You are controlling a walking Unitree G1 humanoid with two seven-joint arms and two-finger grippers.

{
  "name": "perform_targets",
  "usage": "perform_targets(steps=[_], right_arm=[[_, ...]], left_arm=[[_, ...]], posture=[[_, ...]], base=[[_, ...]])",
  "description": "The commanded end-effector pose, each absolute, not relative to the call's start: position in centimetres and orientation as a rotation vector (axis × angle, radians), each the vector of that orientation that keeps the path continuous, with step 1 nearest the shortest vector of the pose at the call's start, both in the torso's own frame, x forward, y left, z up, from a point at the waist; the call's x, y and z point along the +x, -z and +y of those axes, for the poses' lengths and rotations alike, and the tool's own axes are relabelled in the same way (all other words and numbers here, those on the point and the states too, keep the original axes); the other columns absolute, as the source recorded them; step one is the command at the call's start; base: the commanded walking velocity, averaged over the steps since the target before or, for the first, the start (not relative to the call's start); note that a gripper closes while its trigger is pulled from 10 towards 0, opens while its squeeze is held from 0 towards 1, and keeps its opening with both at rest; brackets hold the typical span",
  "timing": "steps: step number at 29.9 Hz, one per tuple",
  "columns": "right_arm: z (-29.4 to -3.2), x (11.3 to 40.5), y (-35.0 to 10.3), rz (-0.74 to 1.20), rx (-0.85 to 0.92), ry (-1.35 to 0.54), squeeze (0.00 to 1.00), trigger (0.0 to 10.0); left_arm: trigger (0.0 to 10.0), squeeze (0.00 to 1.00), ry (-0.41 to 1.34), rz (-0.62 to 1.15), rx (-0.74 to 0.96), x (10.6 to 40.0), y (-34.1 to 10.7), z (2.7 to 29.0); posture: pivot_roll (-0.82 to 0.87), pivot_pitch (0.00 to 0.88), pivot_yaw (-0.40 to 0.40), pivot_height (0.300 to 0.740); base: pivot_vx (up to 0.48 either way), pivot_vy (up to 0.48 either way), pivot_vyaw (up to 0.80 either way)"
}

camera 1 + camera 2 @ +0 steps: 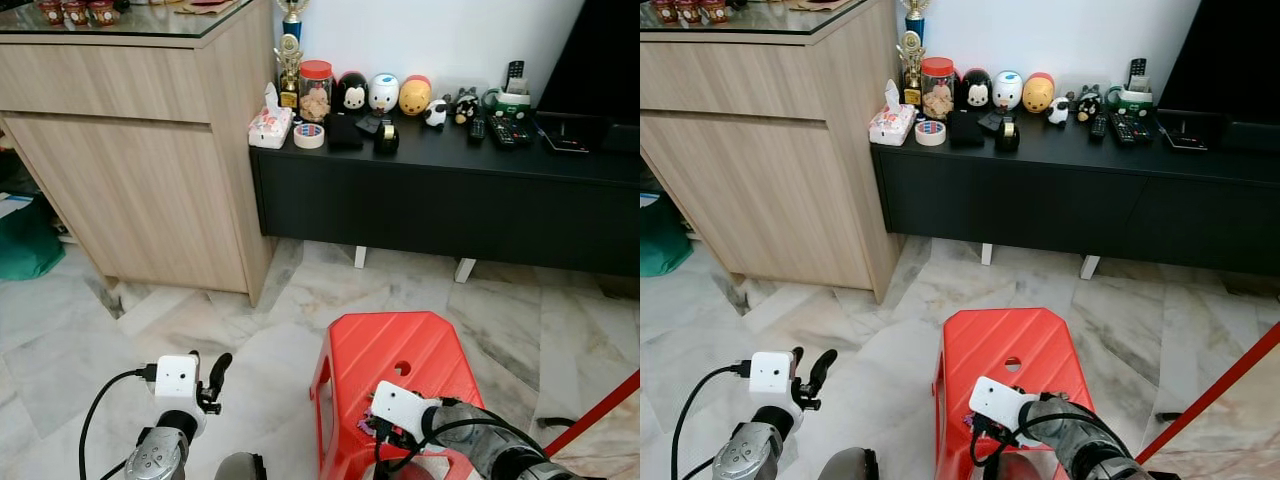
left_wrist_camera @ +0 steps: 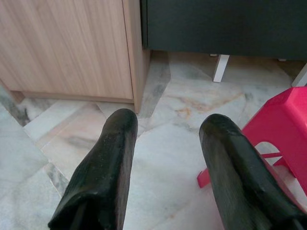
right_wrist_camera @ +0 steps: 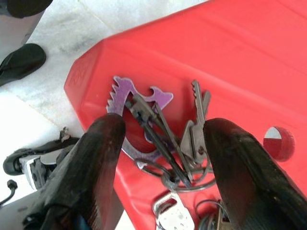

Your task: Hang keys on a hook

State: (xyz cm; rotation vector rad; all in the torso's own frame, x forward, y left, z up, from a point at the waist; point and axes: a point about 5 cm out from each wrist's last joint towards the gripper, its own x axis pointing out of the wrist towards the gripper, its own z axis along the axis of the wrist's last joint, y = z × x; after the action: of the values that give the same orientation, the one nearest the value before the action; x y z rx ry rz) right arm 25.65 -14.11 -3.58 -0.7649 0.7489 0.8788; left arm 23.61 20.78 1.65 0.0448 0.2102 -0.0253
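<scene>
— What is near our right gripper [image 3: 160,139]?

— A smooth red plastic stool [image 3: 230,52] under it. The metal keys [image 3: 184,139] lie between our spread fingers, beside a jagged purple tag [image 3: 120,93].

— And our left gripper [image 2: 168,139]?

— Fingers apart over shiny marble floor [image 2: 168,100], wooden cabinet [image 2: 67,48] ahead.

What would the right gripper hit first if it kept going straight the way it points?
Most likely the keys lying on the red stool: the open right gripper straddles them, with the stool top just behind, though depth is unclear.

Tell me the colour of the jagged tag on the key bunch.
Purple tag, clearest in the right wrist view.
</scene>
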Motion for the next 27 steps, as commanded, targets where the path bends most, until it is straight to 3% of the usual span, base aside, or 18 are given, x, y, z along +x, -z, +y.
perform_targets(steps=[1,14,27], right_arm=[[-14.2,26.1,3.3,0.747,-0.761,-0.844,0.00,10.0],[-13.5,25.9,3.8,0.779,-0.672,-0.726,0.00,10.0],[-13.0,24.5,4.9,0.831,-0.638,-0.703,0.00,10.0]], left_arm=[[10.0,0.00,0.034,0.229,0.052,23.7,-1.4,20.7],[10.0,0.00,0.035,0.231,0.047,23.5,-1.4,20.5],[10.0,0.00,0.064,0.256,0.080,22.5,-1.5,21.4]], posture=[[0.09,0.003,-0.048,0.626],[0.10,0.024,-0.051,0.626],[0.11,0.083,-0.003,0.626]], base=[[0.000,0.000,0.00],[0.000,0.000,0.00],[0.000,0.000,0.00]])
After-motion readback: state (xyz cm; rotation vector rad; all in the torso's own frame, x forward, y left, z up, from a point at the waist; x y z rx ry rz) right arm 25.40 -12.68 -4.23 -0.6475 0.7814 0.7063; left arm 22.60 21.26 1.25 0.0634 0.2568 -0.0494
